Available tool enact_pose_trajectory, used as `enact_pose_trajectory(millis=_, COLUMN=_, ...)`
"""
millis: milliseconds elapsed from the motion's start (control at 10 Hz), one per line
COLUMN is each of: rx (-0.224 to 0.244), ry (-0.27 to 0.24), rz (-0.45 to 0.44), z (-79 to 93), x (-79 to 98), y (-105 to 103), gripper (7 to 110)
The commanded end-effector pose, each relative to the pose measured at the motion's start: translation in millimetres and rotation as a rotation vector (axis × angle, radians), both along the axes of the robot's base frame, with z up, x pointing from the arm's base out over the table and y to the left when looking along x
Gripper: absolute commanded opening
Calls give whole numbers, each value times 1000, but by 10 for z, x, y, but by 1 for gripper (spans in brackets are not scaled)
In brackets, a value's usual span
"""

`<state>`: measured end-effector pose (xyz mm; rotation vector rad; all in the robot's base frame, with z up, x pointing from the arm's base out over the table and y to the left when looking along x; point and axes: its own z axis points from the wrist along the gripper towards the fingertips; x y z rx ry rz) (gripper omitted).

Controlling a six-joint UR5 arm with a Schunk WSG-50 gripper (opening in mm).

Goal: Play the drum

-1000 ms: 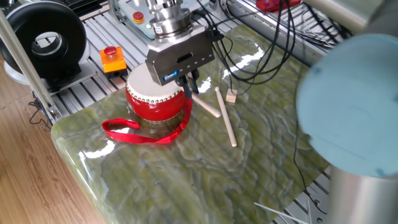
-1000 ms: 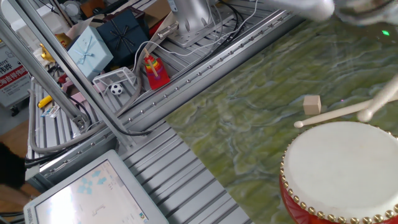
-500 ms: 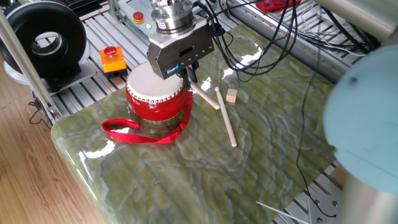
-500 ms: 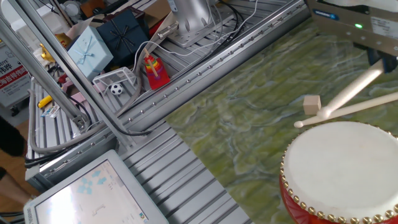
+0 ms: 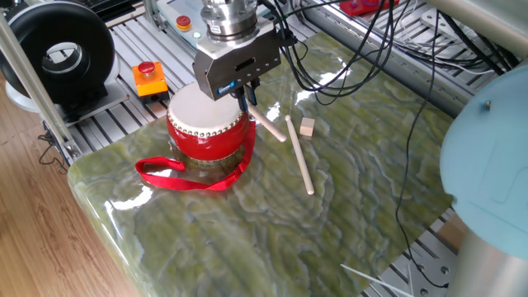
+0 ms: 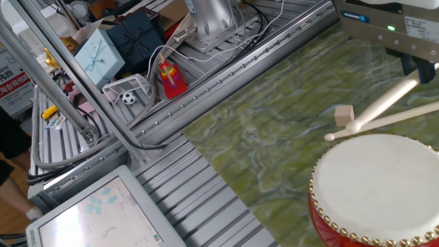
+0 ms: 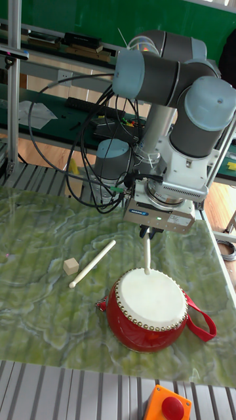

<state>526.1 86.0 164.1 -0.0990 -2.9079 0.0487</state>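
Observation:
The red drum (image 5: 206, 130) with its white skin head (image 7: 151, 298) stands on the green marbled table, its red ribbon strap (image 5: 186, 176) lying in front of it. My gripper (image 5: 245, 92) hangs just behind the drum, shut on a pale wooden drumstick (image 7: 147, 252). The stick slants down from the fingers, and its rounded tip (image 6: 351, 126) sits by the head's far rim; contact with the head cannot be told. A second drumstick (image 5: 299, 157) lies flat on the table beside the drum.
A small wooden cube (image 5: 307, 126) lies near the loose stick. An orange box with a red button (image 5: 148, 77) and a black round fan-like device (image 5: 58, 48) stand off the table's far-left side. Cables trail behind the arm. Gift boxes (image 6: 99, 53) and a screen (image 6: 103, 213) sit beyond the rails.
My gripper has drawn back from over the drum head. The held stick has swung with it, its tip now near the head's far rim.

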Motion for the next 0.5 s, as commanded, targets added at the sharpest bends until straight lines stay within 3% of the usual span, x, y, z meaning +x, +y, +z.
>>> enact_pose_trajectory(millis=0, rx=28, ry=-1, rz=-10, z=19, x=7, y=52, gripper=7)
enact_pose_trajectory(millis=400, rx=41, ry=31, rz=-19, z=58, x=-91, y=96, gripper=7)
